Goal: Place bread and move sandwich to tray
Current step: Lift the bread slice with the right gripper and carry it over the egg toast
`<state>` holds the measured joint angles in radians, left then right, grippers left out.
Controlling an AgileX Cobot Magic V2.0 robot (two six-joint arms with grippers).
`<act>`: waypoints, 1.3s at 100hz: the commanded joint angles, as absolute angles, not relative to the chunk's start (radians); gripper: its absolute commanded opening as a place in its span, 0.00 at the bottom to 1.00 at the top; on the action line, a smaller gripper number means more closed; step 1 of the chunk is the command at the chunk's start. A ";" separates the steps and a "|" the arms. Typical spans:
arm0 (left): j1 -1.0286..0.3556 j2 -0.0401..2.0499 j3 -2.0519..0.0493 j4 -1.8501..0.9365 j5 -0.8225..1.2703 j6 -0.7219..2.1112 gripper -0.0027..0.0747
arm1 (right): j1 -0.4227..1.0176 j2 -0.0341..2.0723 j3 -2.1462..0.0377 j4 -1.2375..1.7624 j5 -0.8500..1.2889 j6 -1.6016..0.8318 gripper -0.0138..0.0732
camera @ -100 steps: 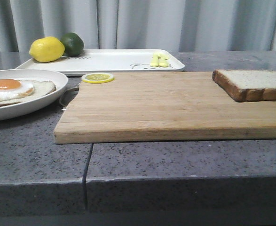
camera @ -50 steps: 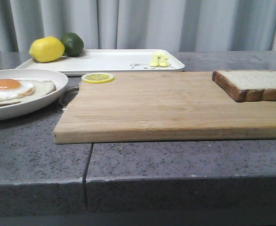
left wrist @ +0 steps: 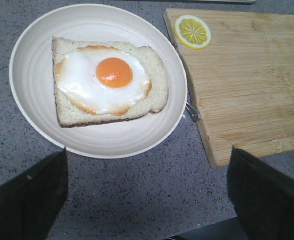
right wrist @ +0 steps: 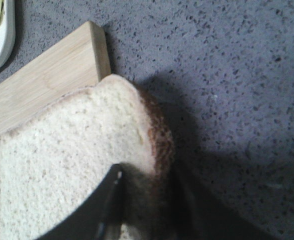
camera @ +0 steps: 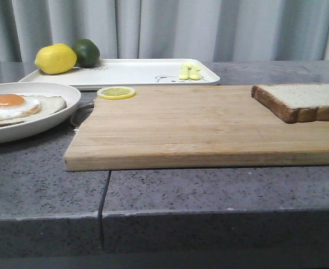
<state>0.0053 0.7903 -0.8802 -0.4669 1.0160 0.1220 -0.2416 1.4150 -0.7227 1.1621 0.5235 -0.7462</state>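
Observation:
The bread point(camera: 304, 98) lies at the right end of the wooden cutting board point(camera: 198, 129). In the right wrist view my right gripper point(right wrist: 147, 200) is closing on the bread's point(right wrist: 61, 165) crust edge, one finger on top and one past the crust. The round white plate point(camera: 52, 120) at the left holds one slice topped with fried egg point(camera: 13, 105). My left gripper point(left wrist: 147, 195) is open and empty above the counter, just short of the plate point(left wrist: 36, 125) and the egg slice point(left wrist: 106, 80). The white tray point(camera: 130, 72) stands behind the board. Neither gripper shows in the front view.
A lemon point(camera: 55, 58) and a lime point(camera: 86, 51) sit at the tray's left end, and small yellow pieces point(camera: 189, 71) at its right. A lemon slice point(camera: 116, 92) lies on the board's far left corner. A grey curtain hangs behind.
The dark gripper tip seen at the right edge half a second ago has gone from the front view. The bread has shifted slightly to the left.

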 commanded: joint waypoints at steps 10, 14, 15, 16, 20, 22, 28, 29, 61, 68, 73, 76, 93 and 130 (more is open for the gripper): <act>0.000 0.791 -0.912 -0.503 0.962 0.122 0.81 | -0.248 1.394 -0.748 1.180 0.507 -0.758 0.12; 0.000 0.791 -0.912 -0.503 0.962 0.122 0.81 | -0.248 1.394 -0.748 1.180 0.507 -0.758 0.09; 0.000 0.791 -0.912 -0.503 0.962 0.122 0.81 | -0.248 1.394 -0.748 1.180 0.507 -0.758 0.08; 0.000 0.791 -0.912 -0.503 0.962 0.122 0.81 | -0.248 1.394 -0.748 1.180 0.506 -0.758 0.08; 0.000 0.791 -0.912 -0.503 0.962 0.122 0.81 | -0.248 1.394 -0.748 1.180 0.506 -0.758 0.09; 0.000 0.791 -0.912 -0.503 0.962 0.122 0.81 | -0.248 1.394 -0.748 1.182 0.506 -0.757 0.09; 0.000 0.791 -0.912 -0.503 0.962 0.122 0.81 | -0.248 1.393 -0.748 1.189 0.516 -0.757 0.09; 0.000 0.791 -0.912 -0.503 0.962 0.122 0.81 | -0.248 1.393 -0.748 1.190 0.518 -0.757 0.09; 0.000 0.791 -0.912 -0.503 0.962 0.122 0.81 | -0.248 1.256 -0.756 1.280 0.601 -0.756 0.09; 0.000 0.791 -0.912 -0.503 0.962 0.122 0.81 | -0.248 1.223 -0.771 1.317 0.635 -0.755 0.09; 0.000 0.791 -0.912 -0.503 0.962 0.122 0.81 | -0.247 1.204 -0.783 1.354 0.660 -0.751 0.09; 0.000 0.791 -0.912 -0.503 0.962 0.122 0.81 | -0.243 1.195 -0.792 1.379 0.670 -0.750 0.09; 0.000 0.791 -0.912 -0.503 0.962 0.122 0.81 | -0.156 1.163 -0.824 1.531 0.663 -0.747 0.09; 0.000 0.791 -0.912 -0.503 0.962 0.122 0.81 | 0.338 1.188 -0.891 1.723 0.237 -0.749 0.09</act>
<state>0.0053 0.7903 -0.8802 -0.4669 1.0160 0.1220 0.2576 1.1930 -0.8405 1.6501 0.3327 -0.7400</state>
